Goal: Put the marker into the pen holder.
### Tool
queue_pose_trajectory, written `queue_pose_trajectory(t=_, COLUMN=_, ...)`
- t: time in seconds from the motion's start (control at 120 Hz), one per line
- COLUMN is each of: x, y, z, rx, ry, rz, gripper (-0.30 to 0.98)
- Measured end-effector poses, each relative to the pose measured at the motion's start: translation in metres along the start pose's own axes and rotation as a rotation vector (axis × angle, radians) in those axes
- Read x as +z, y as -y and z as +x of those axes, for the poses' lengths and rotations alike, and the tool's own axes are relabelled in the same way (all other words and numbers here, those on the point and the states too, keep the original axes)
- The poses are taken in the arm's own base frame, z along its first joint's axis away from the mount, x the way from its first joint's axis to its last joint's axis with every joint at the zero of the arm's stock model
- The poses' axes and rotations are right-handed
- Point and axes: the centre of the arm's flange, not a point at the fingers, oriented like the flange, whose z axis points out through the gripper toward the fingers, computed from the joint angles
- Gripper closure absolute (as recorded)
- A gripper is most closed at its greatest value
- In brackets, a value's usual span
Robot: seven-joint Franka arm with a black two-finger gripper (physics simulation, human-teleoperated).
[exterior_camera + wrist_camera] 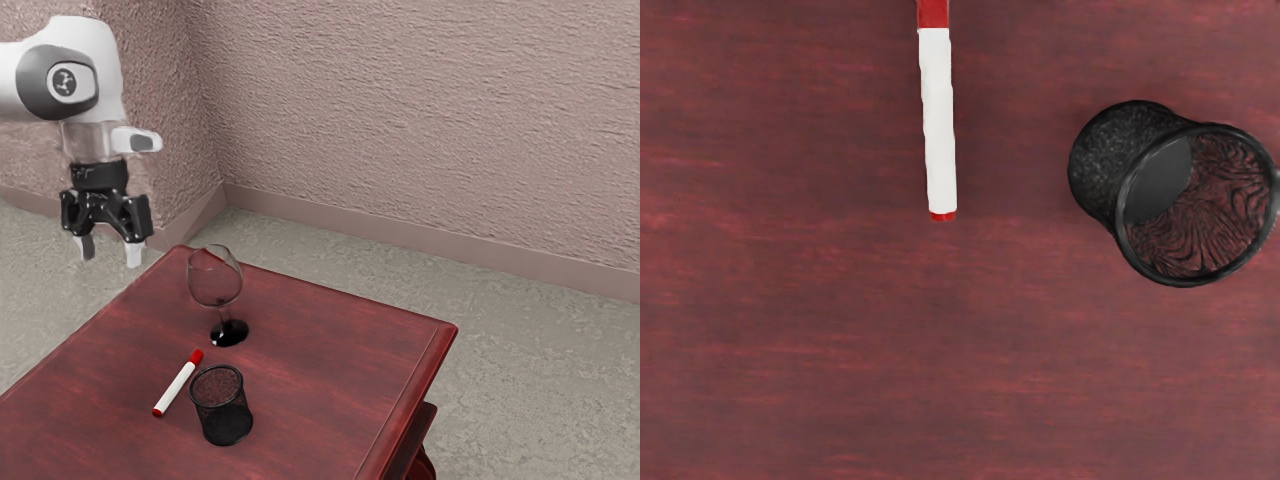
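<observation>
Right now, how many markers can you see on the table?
1: the white marker with red ends, lying on the table beside the black pen holder.

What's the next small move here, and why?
I'd probably ease the end effector over the marker before descending: it hangs open and empty, above the table's height, and the marker lies on the table beside the pen holder.

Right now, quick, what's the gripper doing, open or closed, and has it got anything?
Gripper: open, holding nothing; the marker lies on the table.
</observation>
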Motion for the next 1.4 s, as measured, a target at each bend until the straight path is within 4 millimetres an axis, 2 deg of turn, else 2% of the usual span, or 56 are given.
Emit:
queue_pose_trajectory(t=0.025, x=-0.041, y=-0.011, z=0.000, rx=0.018, ry=-0.100, rz=0.033, gripper=0.02)
queue_pose_trajectory(t=0.05, x=-0.066, y=-0.019, z=0.001, rx=0.030, ry=-0.163, rz=0.057, gripper=0.02)
queue_pose_trajectory(t=0.083, x=-0.082, y=-0.026, z=0.005, rx=0.036, ry=-0.208, rz=0.082, gripper=0.02)
queue_pose_trajectory(t=0.1, x=-0.083, y=-0.027, z=0.010, rx=0.034, ry=-0.217, rz=0.093, gripper=0.02)
queue_pose_trajectory(t=0.117, x=-0.076, y=-0.027, z=0.021, rx=0.027, ry=-0.211, rz=0.105, gripper=0.02)
queue_pose_trajectory(t=0.183, x=-0.024, y=-0.009, z=0.057, rx=-0.017, ry=-0.155, rz=0.124, gripper=0.02)
queue_pose_trajectory(t=0.233, x=0.019, y=0.010, z=0.068, rx=-0.052, ry=-0.115, rz=0.120, gripper=0.07)
queue_pose_trajectory(t=0.292, x=0.085, y=0.033, z=0.053, rx=-0.078, ry=-0.077, rz=0.097, gripper=0.17)
queue_pose_trajectory(t=0.333, x=0.119, y=0.052, z=0.036, rx=-0.105, ry=-0.077, rz=0.078, gripper=0.23)
queue_pose_trajectory(t=0.367, x=0.146, y=0.060, z=0.028, rx=-0.118, ry=-0.074, rz=0.072, gripper=0.27)
queue_pose_trajectory(t=0.442, x=0.197, y=0.064, z=0.033, rx=-0.131, ry=-0.071, rz=0.090, gripper=0.33)
queue_pose_trajectory(t=0.5, x=0.219, y=0.066, z=0.047, rx=-0.138, ry=-0.098, rz=0.109, gripper=0.37)
queue_pose_trajectory(t=0.533, x=0.218, y=0.065, z=0.059, rx=-0.139, ry=-0.139, rz=0.119, gripper=0.39)
queue_pose_trajectory(t=0.6, x=0.199, y=0.061, z=0.081, rx=-0.140, ry=-0.243, rz=0.126, gripper=0.41)
queue_pose_trajectory(t=0.683, x=0.188, y=0.053, z=0.094, rx=-0.145, ry=-0.321, rz=0.115, gripper=0.43)
queue_pose_trajectory(t=0.892, x=0.193, y=0.024, z=0.124, rx=-0.136, ry=-0.384, rz=0.105, gripper=0.46)
queue_pose_trajectory(t=1.167, x=0.205, y=-0.003, z=0.136, rx=-0.127, ry=-0.395, rz=0.089, gripper=0.46)
queue_pose_trajectory(t=1.275, x=0.206, y=-0.014, z=0.127, rx=-0.111, ry=-0.395, rz=0.081, gripper=0.47)
queue_pose_trajectory(t=1.4, x=0.211, y=-0.015, z=0.116, rx=-0.070, ry=-0.385, rz=0.113, gripper=0.47)
